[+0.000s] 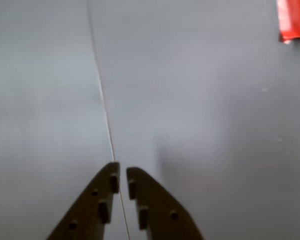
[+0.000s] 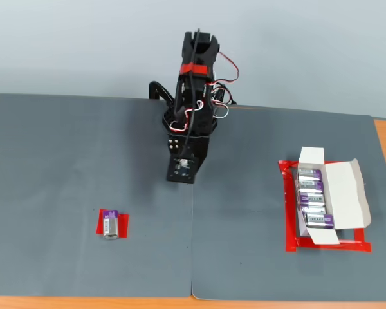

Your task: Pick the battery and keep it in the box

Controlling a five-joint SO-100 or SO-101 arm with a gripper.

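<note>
The battery [image 2: 110,224], purple and silver, lies on a small red patch [image 2: 121,223] at the front left of the grey mat in the fixed view. The white box [image 2: 344,193] stands open at the right inside a red tape frame [image 2: 288,212], with several like batteries [image 2: 314,196] in a row in it. My gripper [image 2: 182,175] hangs at the mat's back middle, far from both. In the wrist view the gripper [image 1: 121,172] has its jaws nearly together with nothing between them, above the mat seam [image 1: 102,95]. The battery and box are out of the wrist view.
A bit of red tape [image 1: 293,20] shows at the wrist view's top right corner. The grey mat [image 2: 64,161] covers the table, with a seam [image 2: 192,244] running to the front edge. The arm's base and wires [image 2: 196,84] stand at the back.
</note>
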